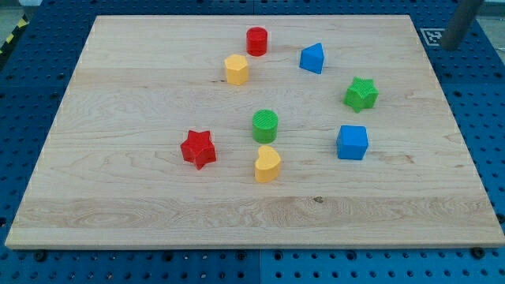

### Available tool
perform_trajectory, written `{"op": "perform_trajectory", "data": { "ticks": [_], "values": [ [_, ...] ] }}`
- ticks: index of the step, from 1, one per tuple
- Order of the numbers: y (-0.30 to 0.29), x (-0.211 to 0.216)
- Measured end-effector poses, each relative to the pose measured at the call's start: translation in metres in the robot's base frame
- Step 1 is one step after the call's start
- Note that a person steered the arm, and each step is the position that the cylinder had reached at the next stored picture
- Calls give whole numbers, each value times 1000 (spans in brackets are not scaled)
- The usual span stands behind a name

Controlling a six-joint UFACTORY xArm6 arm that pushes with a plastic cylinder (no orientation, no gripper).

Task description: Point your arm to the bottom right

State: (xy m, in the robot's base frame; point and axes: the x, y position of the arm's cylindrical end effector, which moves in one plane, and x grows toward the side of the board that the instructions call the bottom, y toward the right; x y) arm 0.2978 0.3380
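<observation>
My rod enters at the view's top right corner, and my tip [450,46] is just past the right edge of the wooden board [118,197], far from all blocks. On the board are a red cylinder [256,41], a yellow hexagonal block [236,69], a blue triangular block [312,58], a green star [361,94], a green cylinder [265,125], a blue cube [352,143], a red star [198,149] and a yellow heart [267,164]. The green star and the blue triangular block are the blocks nearest my tip.
The board lies on a blue perforated table [31,87]. A white marker tag [432,36] sits beside the board's top right corner, next to my tip. Yellow-black tape [12,35] shows at the view's top left.
</observation>
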Motion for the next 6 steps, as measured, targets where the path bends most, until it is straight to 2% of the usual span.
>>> {"op": "perform_trajectory", "data": {
  "ticks": [1,6],
  "values": [
    [0,16],
    [0,27]
  ]
}}
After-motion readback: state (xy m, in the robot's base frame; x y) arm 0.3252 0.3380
